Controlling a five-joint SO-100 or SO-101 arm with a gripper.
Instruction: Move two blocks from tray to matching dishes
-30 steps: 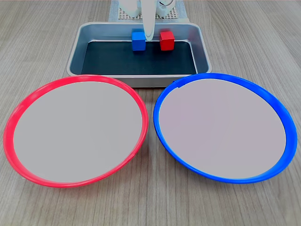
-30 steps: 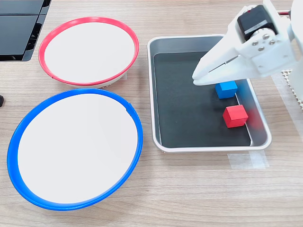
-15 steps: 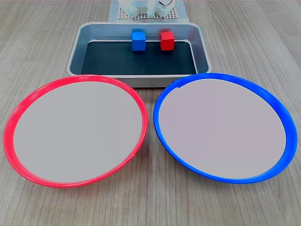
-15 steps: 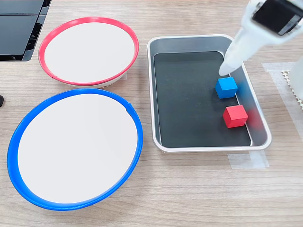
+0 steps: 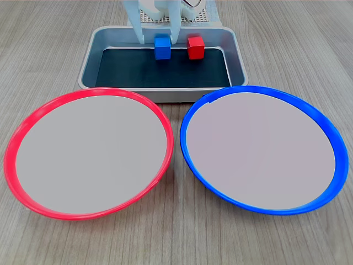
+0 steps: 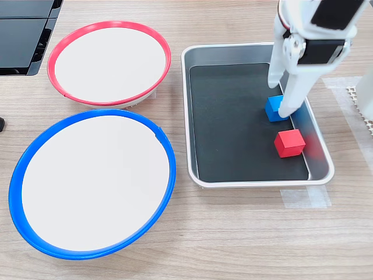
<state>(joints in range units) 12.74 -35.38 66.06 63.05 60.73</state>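
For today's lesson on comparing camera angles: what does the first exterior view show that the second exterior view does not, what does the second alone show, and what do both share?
The first exterior view shows a white perforated mat at the frame's top edge, behind the tray; the second shows it at the right edge.

Only the second exterior view shows a dark flat object at the second exterior view's top left and clear tape on the wood.

Both share the white perforated mat, silver-grey metal tray, small blue cube, small red cube, red-rimmed round plate, blue-rimmed round plate, and the white hand open, straddling the blue cube.

In the second exterior view, the pincer [image 6: 280, 98] covers part of the blue block [image 6: 274, 109], and its arm runs off the top edge. In the first exterior view, the tray [image 5: 88, 61] rim's near edge sits behind both dishes.
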